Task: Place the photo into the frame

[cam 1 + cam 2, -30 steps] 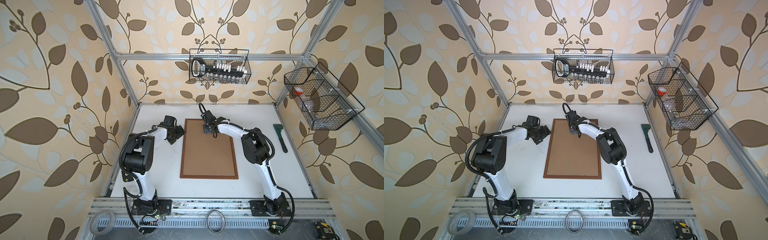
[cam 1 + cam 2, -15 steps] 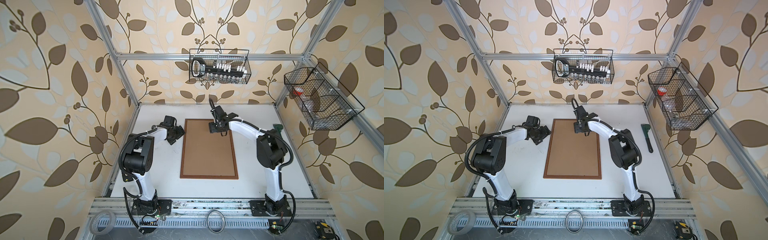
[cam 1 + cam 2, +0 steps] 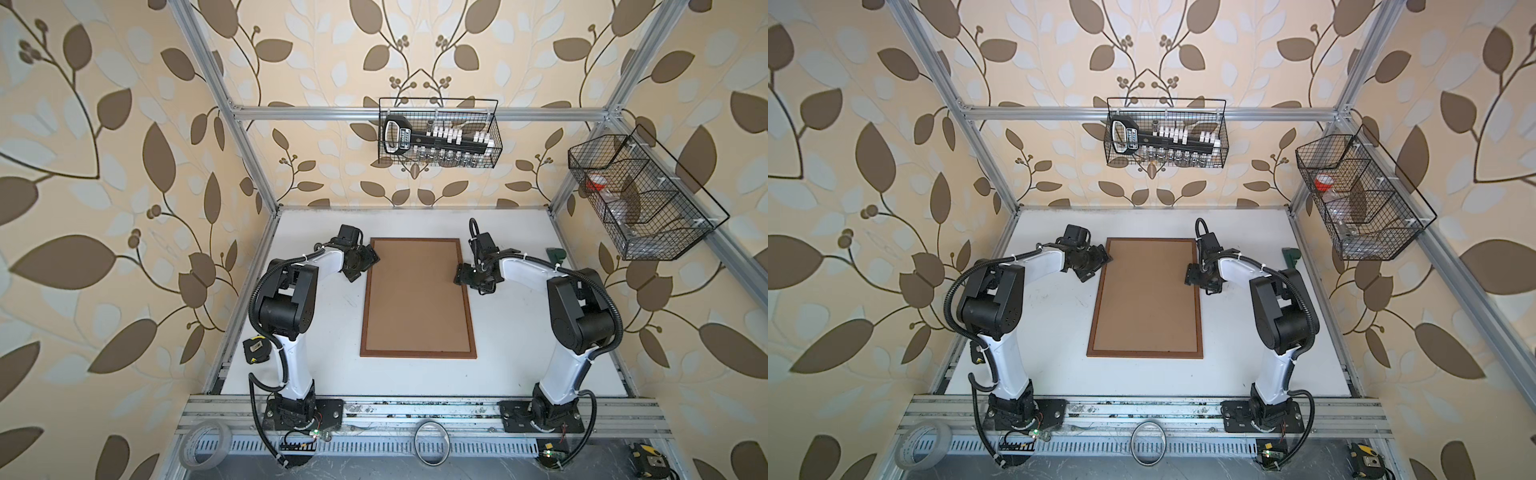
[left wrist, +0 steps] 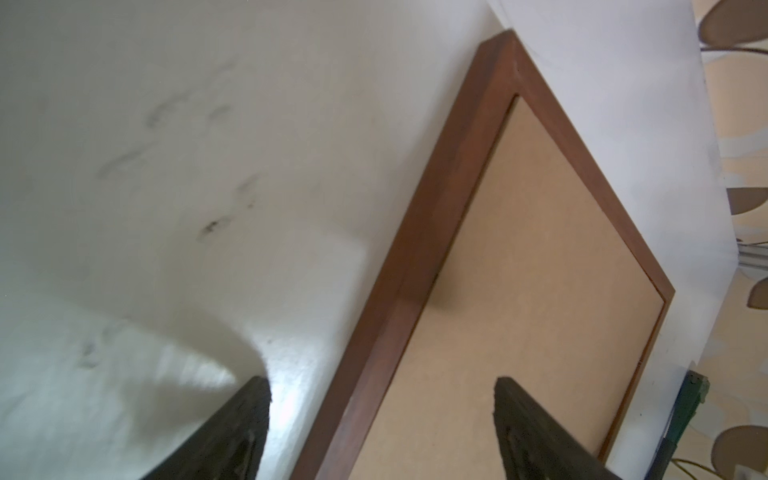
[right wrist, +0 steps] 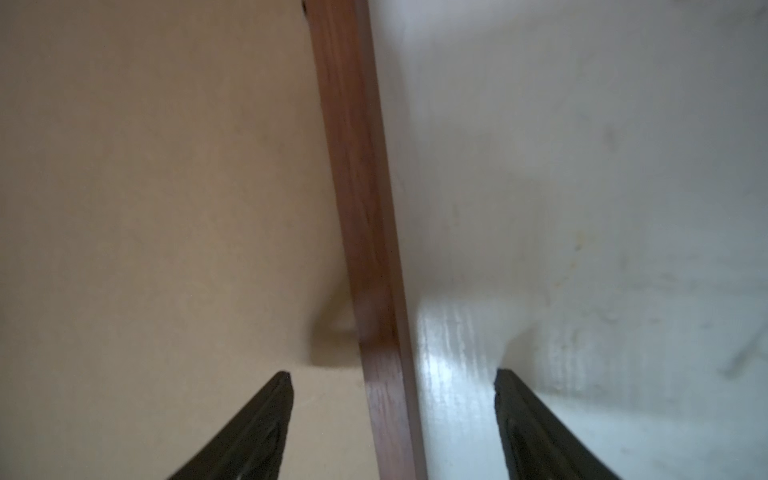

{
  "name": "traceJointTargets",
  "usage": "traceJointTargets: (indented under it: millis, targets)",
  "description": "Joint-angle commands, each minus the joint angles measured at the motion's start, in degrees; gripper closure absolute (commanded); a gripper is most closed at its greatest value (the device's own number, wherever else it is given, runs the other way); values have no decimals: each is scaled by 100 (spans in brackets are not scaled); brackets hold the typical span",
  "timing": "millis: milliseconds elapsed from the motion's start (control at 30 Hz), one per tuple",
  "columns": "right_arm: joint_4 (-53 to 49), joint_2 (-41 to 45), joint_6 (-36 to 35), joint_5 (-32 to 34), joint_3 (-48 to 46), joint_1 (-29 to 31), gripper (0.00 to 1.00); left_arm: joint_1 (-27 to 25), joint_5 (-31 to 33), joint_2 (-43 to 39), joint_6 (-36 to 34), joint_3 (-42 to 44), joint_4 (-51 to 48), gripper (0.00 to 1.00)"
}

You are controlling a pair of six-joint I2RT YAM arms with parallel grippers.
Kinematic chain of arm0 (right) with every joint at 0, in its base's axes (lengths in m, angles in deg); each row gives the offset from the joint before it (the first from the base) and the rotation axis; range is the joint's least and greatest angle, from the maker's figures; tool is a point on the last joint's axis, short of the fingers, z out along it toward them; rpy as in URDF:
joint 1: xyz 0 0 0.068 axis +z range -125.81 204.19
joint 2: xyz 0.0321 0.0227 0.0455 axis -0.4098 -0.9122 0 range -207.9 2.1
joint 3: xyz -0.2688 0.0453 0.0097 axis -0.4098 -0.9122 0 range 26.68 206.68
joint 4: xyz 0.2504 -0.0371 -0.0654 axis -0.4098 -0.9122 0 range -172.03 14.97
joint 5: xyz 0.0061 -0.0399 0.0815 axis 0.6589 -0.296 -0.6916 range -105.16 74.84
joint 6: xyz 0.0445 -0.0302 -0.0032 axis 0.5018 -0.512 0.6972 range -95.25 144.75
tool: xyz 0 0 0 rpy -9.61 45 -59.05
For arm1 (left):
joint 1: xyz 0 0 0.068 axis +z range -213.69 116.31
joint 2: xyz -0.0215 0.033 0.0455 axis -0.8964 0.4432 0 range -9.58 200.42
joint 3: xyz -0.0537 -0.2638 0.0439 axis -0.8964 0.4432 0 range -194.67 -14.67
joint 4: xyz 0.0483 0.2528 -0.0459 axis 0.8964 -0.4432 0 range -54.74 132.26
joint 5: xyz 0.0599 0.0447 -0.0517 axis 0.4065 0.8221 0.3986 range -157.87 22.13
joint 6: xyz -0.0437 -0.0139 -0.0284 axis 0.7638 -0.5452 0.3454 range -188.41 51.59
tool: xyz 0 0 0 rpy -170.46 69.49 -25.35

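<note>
The large rectangular reddish-brown wooden frame (image 3: pixel 417 353) lies lengthwise between the left gripper (image 4: pixel 382 384) and the right gripper (image 5: pixel 392 378), each wide open, empty, poised over its nearer long rail.

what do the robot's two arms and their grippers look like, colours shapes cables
The left arm and right arm have smooth white link shells with bulky black joint housings and black base plates on a metal rail. Black ribbed cable hoses loop beside each. The left gripper and right gripper end in dark, tapered, pointed fingers.
</note>
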Motion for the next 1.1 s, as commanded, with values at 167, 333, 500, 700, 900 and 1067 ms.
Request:
traceJointTargets:
  millis: [167, 333, 500, 700, 900, 1067]
  targets:
    - [769, 180, 556, -1608, -732, 434, 24, -375, -230, 988, -23, -1282, -410, 16]
    - [959, 374, 853, -1974, -1073, 1091, 25, -575, -787, 1664, -61, -2186, -403, 17]
    - [912, 651, 930, -2253, -1276, 1745, 25, -614, -990, 2032, -549, -2980, -914, 17]
    - [-300, 1187, 124, -1759, -1138, 1461, 25, -504, -747, 1607, -902, -2831, -1206, 17]
    - [-1619, 1556, -825, -12, -378, 892, 25, -205, 648, 179, -1013, -1952, -1559, 17]
    - [-1169, 1170, -1299, 959, 337, 831, 24, -14, 1969, -1292, -955, -908, -2158, 14]
